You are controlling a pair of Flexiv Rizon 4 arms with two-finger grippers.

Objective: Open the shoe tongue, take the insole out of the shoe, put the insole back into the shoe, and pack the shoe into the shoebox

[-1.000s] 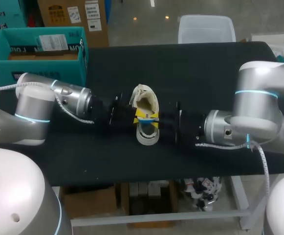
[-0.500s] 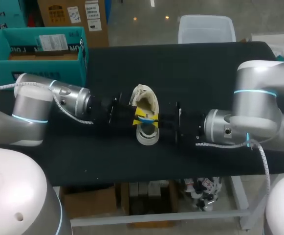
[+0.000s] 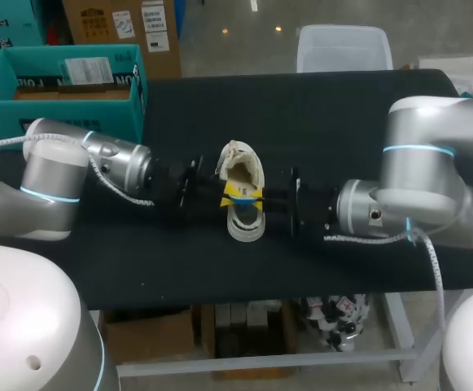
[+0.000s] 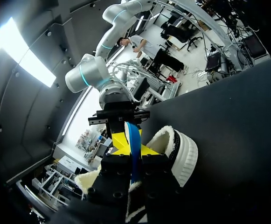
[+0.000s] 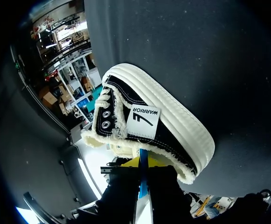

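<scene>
The shoe (image 3: 241, 167) stands on its sole near the middle of the black table (image 3: 342, 122), rounded white heel toward the front edge and toe toward the far side. In the right wrist view the shoe (image 5: 165, 128) shows a black side panel with a white label, metal eyelets, fleecy trim and a thick ribbed white sole; in the left wrist view the white heel end (image 4: 182, 154) lies just beside the fingers. A thin blue strip (image 3: 241, 198) sticks up edge-on over the shoe's middle; I cannot tell whether it is the insole or part of the tongue. The left gripper (image 3: 231, 194) comes in from the shoe's left and the right gripper (image 3: 254, 197) from its right, their yellow tips meeting at the strip above the opening. In the left wrist view the blue strip (image 4: 134, 144) runs straight between the left gripper's (image 4: 134, 150) fingers, pinched from both sides, with the right gripper (image 4: 121, 116) facing it just beyond. In the right wrist view the strip (image 5: 143, 173) sits likewise between the right gripper's (image 5: 142, 163) close-set fingers, pinched. The teal shoebox (image 3: 0, 110) stands open at the table's far left corner, well apart from the shoe.
</scene>
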